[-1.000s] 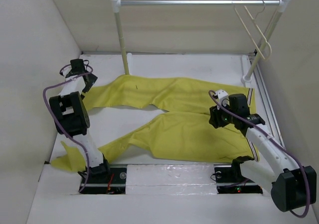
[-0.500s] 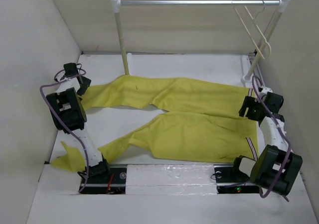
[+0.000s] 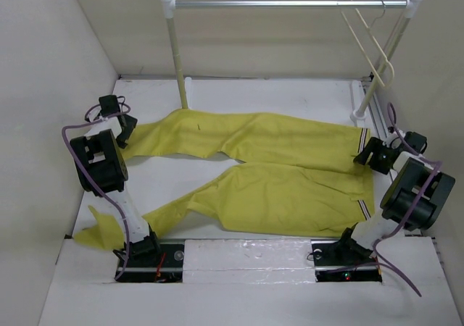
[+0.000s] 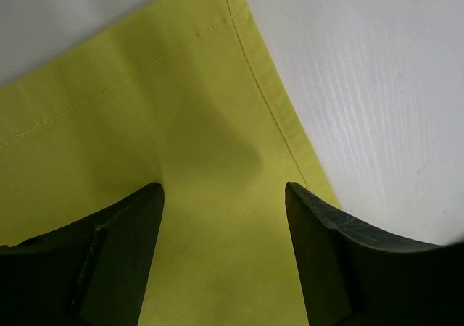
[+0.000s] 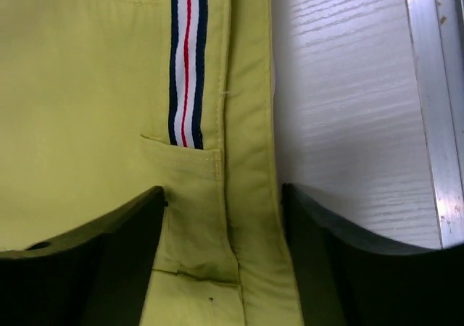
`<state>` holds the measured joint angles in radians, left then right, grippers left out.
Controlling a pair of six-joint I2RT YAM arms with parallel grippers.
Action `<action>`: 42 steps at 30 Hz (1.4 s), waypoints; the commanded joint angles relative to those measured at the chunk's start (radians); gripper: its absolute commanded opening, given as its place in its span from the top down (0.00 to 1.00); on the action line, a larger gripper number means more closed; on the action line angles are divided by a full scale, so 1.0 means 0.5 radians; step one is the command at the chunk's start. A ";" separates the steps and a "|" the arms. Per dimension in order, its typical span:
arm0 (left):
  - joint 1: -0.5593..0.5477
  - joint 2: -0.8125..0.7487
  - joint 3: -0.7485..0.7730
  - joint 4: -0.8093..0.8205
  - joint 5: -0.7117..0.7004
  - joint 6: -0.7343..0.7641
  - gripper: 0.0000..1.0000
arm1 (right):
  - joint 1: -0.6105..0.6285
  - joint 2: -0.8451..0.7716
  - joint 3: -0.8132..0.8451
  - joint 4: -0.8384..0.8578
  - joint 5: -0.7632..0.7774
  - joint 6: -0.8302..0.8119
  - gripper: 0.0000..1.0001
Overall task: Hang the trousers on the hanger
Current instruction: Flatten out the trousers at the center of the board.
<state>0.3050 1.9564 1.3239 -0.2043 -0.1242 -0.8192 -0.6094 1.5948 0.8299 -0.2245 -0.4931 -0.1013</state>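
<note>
Trousers [image 3: 268,174] near leg partly behind left arm [image 3: 127,211], hanger [image 3: 361,47] hook too fine to trace

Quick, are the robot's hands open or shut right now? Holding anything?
Left gripper: open, holding nothing, over a leg hem of the trousers.
Right gripper: open, holding nothing, over the waistband by the striped tab.

My top view looks down from 6 o'clock; wrist views close over trousers [image 3: 290,188] — left at 9 o'clock, right at 3 o'clock.
</note>
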 commanded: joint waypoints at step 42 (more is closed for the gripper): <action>-0.294 -1.556 -0.850 -0.579 -0.276 0.344 0.34 | 2.354 -1.012 -0.218 0.270 0.158 0.187 0.95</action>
<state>0.1574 1.1976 0.9516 -0.3134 -0.2153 -0.6987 0.3519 1.0061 0.7387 -0.2417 -0.3836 -0.0349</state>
